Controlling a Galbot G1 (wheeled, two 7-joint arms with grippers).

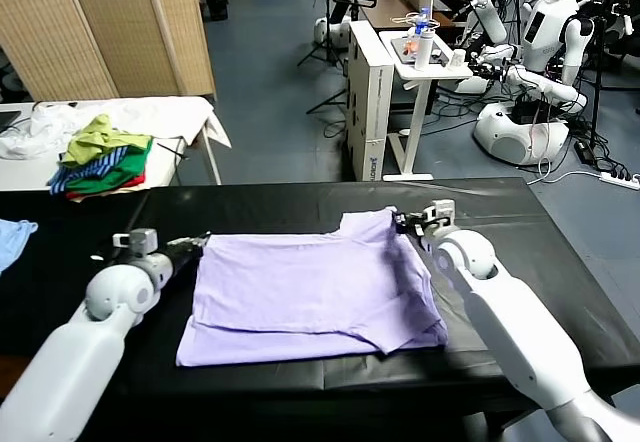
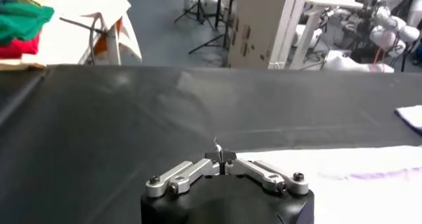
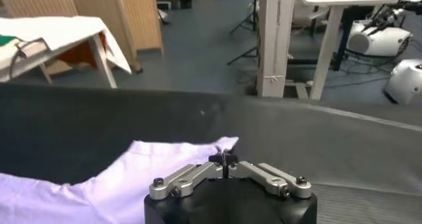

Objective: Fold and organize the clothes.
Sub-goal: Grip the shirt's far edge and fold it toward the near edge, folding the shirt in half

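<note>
Pinching the T-shirt (image 1: pixel 310 297) with both, my left gripper (image 1: pixel 197 246) grasps its left edge. My right gripper (image 1: pixel 402 224) grasps its far right corner on the table (image 1: pixel 300 200).

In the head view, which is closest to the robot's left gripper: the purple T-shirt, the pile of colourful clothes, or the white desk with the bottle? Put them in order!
From the left gripper, shut:
1. Purple T-shirt, right at its fingertips on the black table.
2. Pile of colourful clothes, behind it on the white table.
3. White desk, far back on the right.

One lavender T-shirt (image 1: pixel 315 297), one heap of coloured garments (image 1: pixel 100 160), two grippers, left (image 1: pixel 200 245) and right (image 1: pixel 400 223), are counted.
</note>
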